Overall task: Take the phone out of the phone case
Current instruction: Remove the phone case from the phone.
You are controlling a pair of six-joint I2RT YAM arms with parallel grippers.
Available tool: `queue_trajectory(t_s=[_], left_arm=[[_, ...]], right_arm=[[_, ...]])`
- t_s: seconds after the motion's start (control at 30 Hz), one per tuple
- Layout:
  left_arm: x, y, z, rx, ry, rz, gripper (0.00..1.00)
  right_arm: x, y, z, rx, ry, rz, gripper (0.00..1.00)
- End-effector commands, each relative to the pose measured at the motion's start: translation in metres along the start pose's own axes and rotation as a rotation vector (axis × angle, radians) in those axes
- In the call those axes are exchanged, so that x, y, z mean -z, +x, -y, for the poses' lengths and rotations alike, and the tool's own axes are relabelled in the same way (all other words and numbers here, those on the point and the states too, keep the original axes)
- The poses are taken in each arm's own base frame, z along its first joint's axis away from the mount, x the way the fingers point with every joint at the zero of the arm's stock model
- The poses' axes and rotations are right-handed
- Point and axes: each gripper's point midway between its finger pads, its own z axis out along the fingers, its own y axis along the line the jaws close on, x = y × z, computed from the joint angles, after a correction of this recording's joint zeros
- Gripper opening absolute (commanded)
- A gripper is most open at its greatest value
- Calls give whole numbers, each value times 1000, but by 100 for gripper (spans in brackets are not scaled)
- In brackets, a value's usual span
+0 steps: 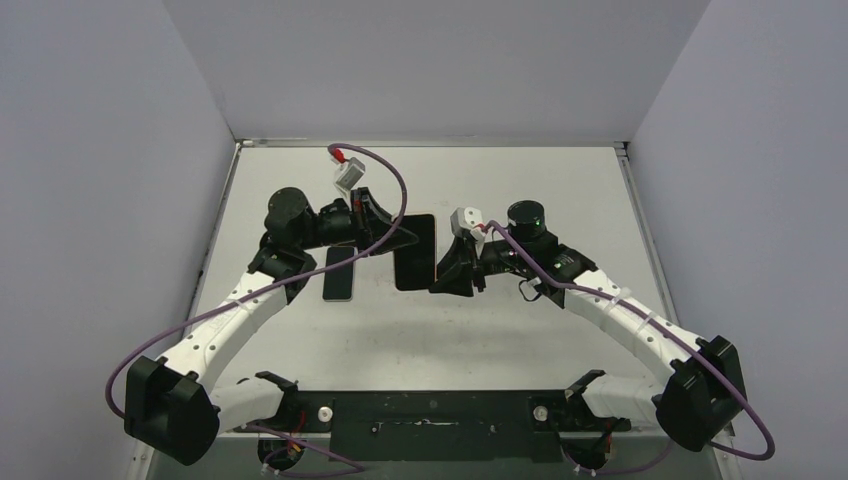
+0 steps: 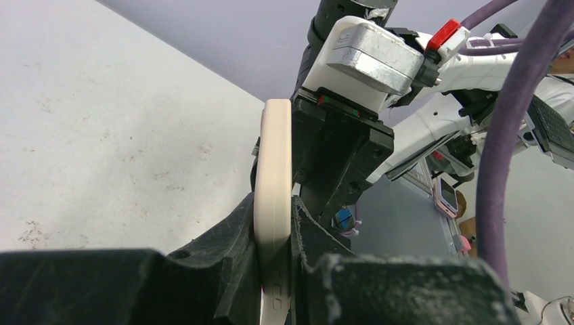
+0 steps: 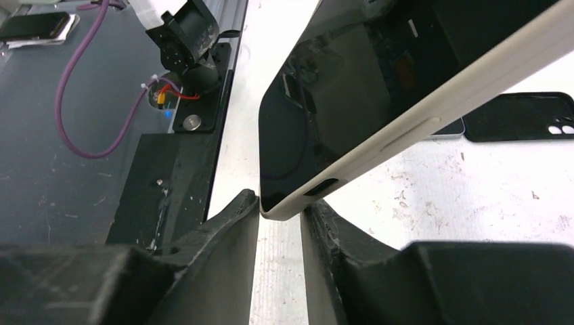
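The phone, dark screen up, sits in a cream phone case and is held edge-on above the table between both arms. My left gripper is shut on the case's long edge, its black fingers pressed on both sides. In the right wrist view the phone's screen and the cream case rim slant across. Its lower corner sits between the tips of my right gripper, which are still closing on it.
A dark flat phone-like thing lies on the white table left of the held phone. A black empty case shows on the table in the right wrist view. The arm bases and mounting plate line the near edge.
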Motion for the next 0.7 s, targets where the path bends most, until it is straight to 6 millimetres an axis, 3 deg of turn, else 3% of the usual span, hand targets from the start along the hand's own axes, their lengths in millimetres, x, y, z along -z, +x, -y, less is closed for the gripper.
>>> queue_trajectory(t_s=[0.0, 0.13, 0.47, 0.67], left_arm=[[1, -24, 27, -83, 61, 41, 0], [-1, -24, 24, -25, 51, 31, 0], [-9, -28, 24, 210, 85, 27, 0], [-11, -19, 19, 315, 106, 11, 0]], right_arm=[[-1, -16, 0, 97, -32, 15, 22], [0, -10, 6, 162, -13, -26, 0], [-2, -1, 30, 351, 78, -152, 0], [-2, 1, 43, 440, 111, -202, 0]])
